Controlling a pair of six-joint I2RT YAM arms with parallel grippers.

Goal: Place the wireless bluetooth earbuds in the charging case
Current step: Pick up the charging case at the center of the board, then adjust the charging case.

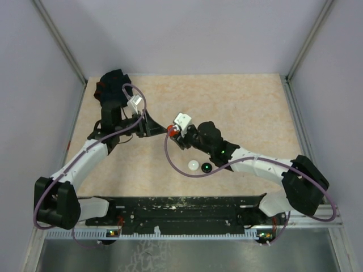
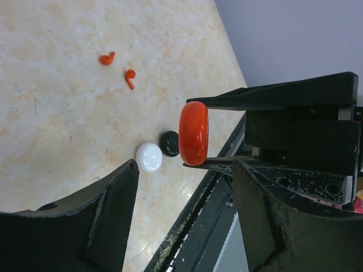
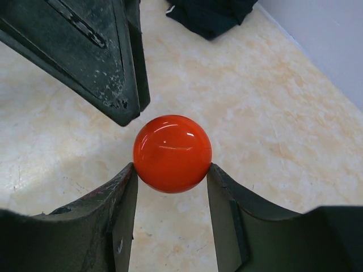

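Right tool (image 3: 171, 170) clenched on the glossy red round charging case (image 3: 172, 153); left tool (image 1: 154, 126) released beside it.
The case hangs above the mottled beige table (image 1: 255, 113), pinched at opposite edges. The left tool's jaws stand wide apart, near the case but not touching it. Two tiny red wireless bluetooth earbuds (image 2: 106, 58) (image 2: 130, 78) lie loose on the table, near each other, apart from the case. A small glossy white disc (image 2: 149, 157) and a small black disc (image 2: 169, 143) sit side by side.

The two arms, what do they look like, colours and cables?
The left arm and right arm have white links with bulky black joints. A purple cable loops along each. The fingers are black, tapered and scuffed.
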